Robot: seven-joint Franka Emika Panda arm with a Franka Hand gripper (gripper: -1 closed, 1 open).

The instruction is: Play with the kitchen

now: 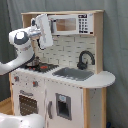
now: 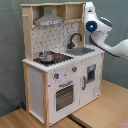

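The toy kitchen [image 1: 75, 95] [image 2: 40, 85] of white panels and pale wood shows in both exterior views. It has a black faucet [image 1: 85, 59] [image 2: 75, 39], a grey sink [image 1: 75, 74] [image 2: 81, 51], a hob [image 1: 46, 67] [image 2: 57, 58] and an oven door [image 1: 27, 104] [image 2: 64, 95]. In the first exterior view my gripper [image 1: 44, 31] hangs high in front of the upper left part, above the hob. The second exterior view puts the gripper [image 2: 89, 9] beside the upper right shelf. It touches nothing that I can see.
A small metal pot [image 1: 33, 63] [image 2: 46, 56] stands on the hob. A microwave [image 1: 75, 24] fills the upper shelf, and a hood [image 2: 48, 21] hangs over the hob. My white arm [image 2: 107, 40] reaches in from the front. The kitchen stands on a wooden floor [image 2: 107, 107].
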